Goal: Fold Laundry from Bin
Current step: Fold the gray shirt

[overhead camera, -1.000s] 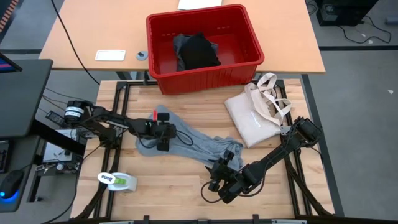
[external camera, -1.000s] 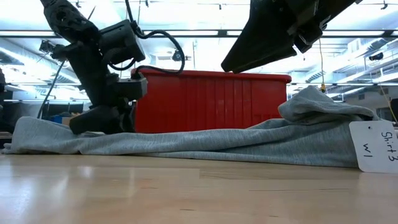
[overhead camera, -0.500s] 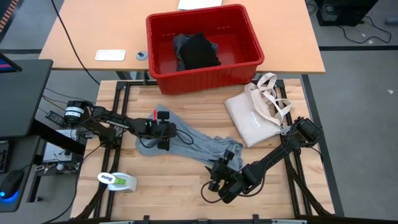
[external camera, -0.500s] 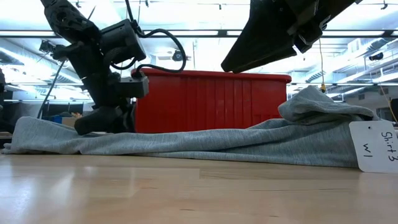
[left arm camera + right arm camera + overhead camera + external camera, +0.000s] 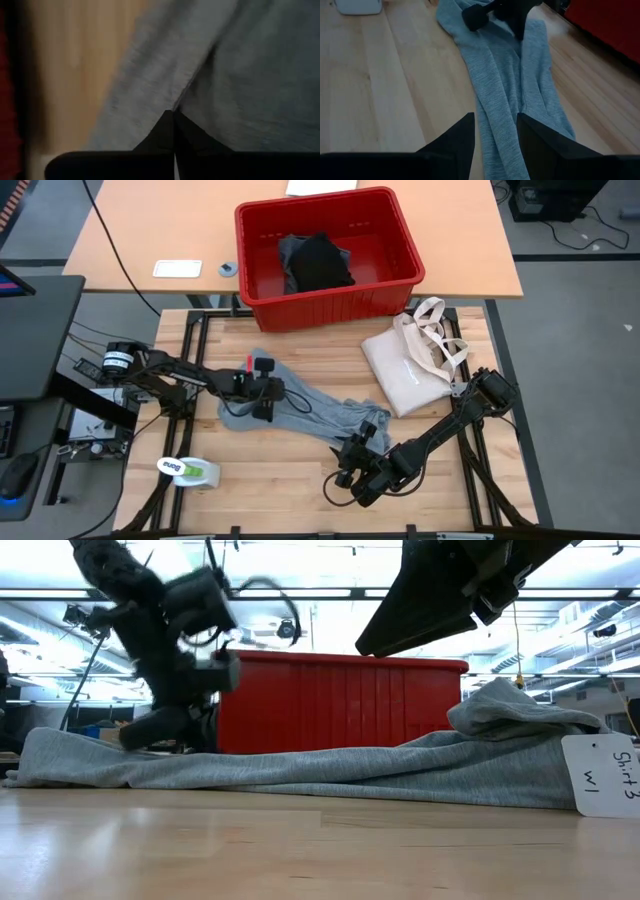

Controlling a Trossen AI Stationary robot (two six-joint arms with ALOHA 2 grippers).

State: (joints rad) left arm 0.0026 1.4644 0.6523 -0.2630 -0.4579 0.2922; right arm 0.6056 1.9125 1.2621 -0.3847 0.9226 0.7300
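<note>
The light grey T-shirt lies stretched out in a long band across the wooden table, its right end bunched into a hump. My left gripper is down on the shirt's left part, shut on its cloth. My right gripper hovers open over the table just near of the shirt's right end, touching nothing; its wrist view looks along the shirt. The red bin stands beyond the table's far edge with a black garment in it. My left gripper pinches a crease of the shirt's cloth between its two closed fingertips, on the shirt's left part. The fingers slant down from the table's left. One layer or several, I cannot tell. The shirt lies flat and slack on the table around the hold.
A cream tote bag lies at the table's far right. A white and green device sits near the front left. A paper tag hangs at the shirt's right end. Bare wood spreads along the near edge.
My left gripper has stayed in place on the shirt's left part, its fingers have drawn together on the cloth, and its wrist has rolled a little. The shirt has kept its place.
</note>
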